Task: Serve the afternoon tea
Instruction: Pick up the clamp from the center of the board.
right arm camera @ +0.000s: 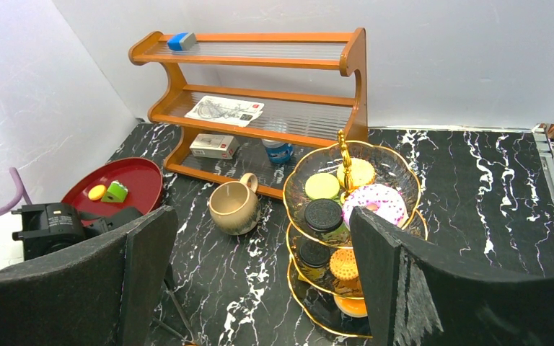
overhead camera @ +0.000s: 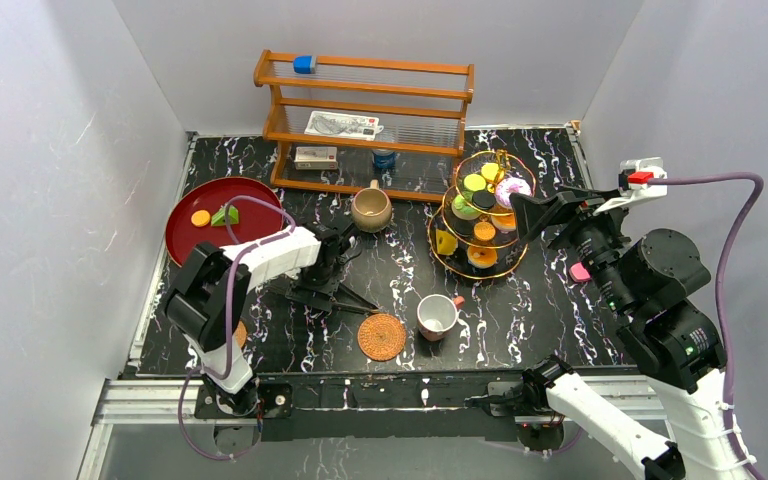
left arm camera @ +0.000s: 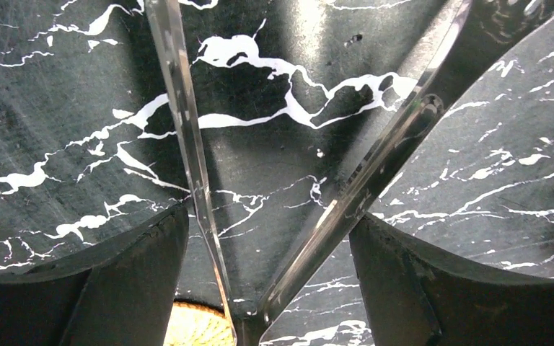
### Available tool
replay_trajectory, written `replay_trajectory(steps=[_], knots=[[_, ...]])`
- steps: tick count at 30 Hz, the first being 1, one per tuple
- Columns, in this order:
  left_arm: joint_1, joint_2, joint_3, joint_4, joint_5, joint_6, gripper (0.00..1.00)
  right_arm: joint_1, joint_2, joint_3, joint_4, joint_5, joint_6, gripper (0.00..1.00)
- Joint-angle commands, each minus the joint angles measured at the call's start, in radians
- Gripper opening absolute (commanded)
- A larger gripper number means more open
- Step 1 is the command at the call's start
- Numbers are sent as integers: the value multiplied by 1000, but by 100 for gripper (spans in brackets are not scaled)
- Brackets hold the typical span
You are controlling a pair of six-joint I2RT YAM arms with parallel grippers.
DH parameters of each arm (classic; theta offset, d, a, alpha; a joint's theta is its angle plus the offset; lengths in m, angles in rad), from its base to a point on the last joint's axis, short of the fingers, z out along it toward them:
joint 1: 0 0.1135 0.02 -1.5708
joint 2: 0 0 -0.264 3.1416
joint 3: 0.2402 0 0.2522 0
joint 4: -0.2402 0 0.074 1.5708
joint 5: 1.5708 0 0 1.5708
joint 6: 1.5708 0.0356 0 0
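Observation:
The gold-rimmed tiered glass stand point(overhead camera: 438, 243) point(right arm camera: 397, 169) holds toy pastries, among them a pink donut point(right arm camera: 373, 202) and dark cookies. My right gripper point(overhead camera: 532, 214) point(right arm camera: 260, 277) hovers open and empty at the stand's right side. A tan mug point(overhead camera: 371, 208) point(right arm camera: 234, 205) stands left of the stand. The white red-handled cup point(overhead camera: 437, 316) sits beside a woven coaster point(overhead camera: 381, 336). My left gripper point(overhead camera: 328, 280) point(left arm camera: 267, 214) is low over the table, open, its fingers point(left arm camera: 115, 288) straddling shiny V-shaped tongs point(left arm camera: 375, 173) point(overhead camera: 335, 297). A coaster's edge point(left arm camera: 195, 328) shows just left of the tongs' hinge.
A red tray point(overhead camera: 185, 235) point(right arm camera: 133, 184) at the left carries an orange disc and a green wedge. The wooden rack point(overhead camera: 365, 110) stands at the back wall. A pink piece point(overhead camera: 580, 272) lies by the right arm. A second coaster point(overhead camera: 240, 333) peeks from under the left arm.

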Motion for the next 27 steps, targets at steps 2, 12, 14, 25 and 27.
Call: replay_trajectory(steps=[2, 12, 14, 25, 27], knots=[[-5, 30, -12, -17, 4, -12, 77, 3, 6, 31, 52, -3, -2, 99], [-5, 5, -34, -25, -32, -12, 65, 3, 7, 27, 58, -12, -1, 99], [-5, -2, -20, -45, -29, -3, 63, 3, 11, 28, 58, -13, 1, 99], [-6, -221, 162, -272, -21, 31, 53, 3, 25, 34, 58, -20, 6, 99], [-5, -253, 171, -286, -37, 33, 53, 4, 28, 33, 61, -22, 10, 99]])
